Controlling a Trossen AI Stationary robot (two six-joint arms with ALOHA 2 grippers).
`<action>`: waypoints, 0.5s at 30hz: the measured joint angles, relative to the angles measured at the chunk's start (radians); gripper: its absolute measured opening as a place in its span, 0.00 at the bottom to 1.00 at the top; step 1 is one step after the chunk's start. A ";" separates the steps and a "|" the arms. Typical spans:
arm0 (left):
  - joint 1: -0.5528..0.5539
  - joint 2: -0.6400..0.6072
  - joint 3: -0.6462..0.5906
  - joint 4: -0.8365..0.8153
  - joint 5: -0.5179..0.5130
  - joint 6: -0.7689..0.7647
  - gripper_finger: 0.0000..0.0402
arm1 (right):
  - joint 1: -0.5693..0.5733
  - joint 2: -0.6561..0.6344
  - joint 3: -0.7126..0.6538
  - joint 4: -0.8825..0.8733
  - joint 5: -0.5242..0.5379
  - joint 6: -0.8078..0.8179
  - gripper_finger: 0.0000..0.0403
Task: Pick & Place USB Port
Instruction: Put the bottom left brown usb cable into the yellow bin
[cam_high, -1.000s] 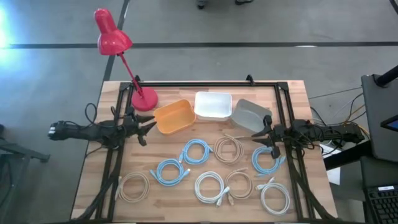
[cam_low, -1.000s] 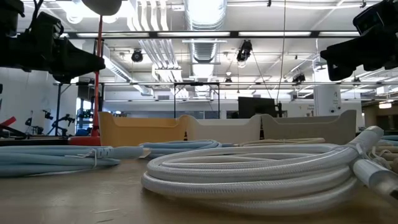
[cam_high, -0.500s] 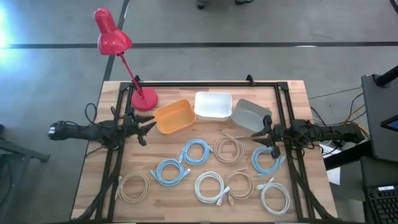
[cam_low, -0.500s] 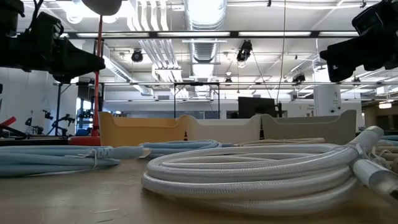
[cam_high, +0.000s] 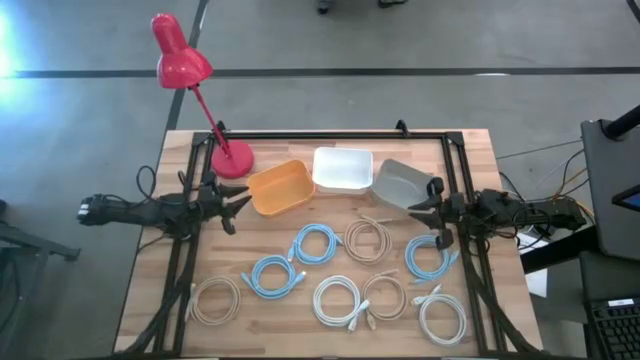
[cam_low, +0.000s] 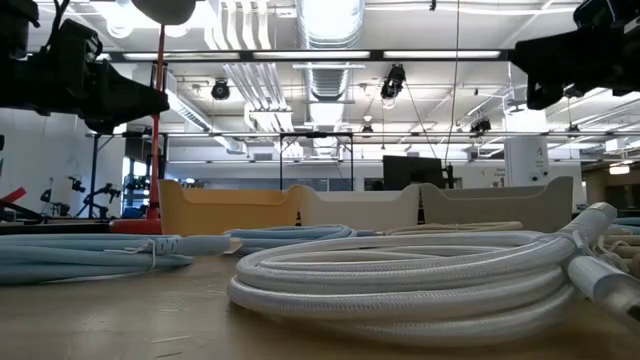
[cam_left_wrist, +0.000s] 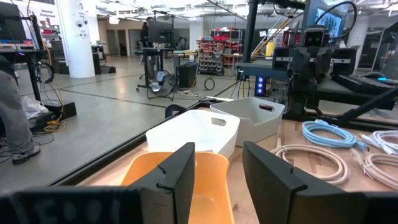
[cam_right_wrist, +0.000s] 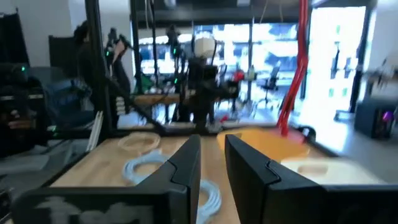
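Cables lie coiled on the tabletop (cam_high: 300, 315), the nearest blue coil (cam_high: 429, 257) just below the right jaws (cam_high: 432, 215), which stand slightly parted and empty. Each coil looks light, floppy and springy; gripping across the bundled loops seems safest. Left jaws (cam_high: 236, 208) wait open beside the orange bin (cam_high: 279, 187). No writing is legible.

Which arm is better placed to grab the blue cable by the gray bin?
Right. The right gripper hangs open just above that blue cable, while the left gripper waits across the table beside the orange bin.
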 joint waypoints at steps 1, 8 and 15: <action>0.000 0.000 0.000 0.005 -0.001 0.007 0.35 | 0.000 0.000 0.000 0.025 0.012 -0.011 0.17; 0.000 -0.001 0.000 0.037 -0.011 0.060 0.35 | 0.000 0.014 0.000 0.054 0.091 -0.019 0.24; 0.000 0.001 0.000 0.179 0.017 0.102 0.35 | 0.000 0.076 0.000 0.091 0.129 -0.060 0.35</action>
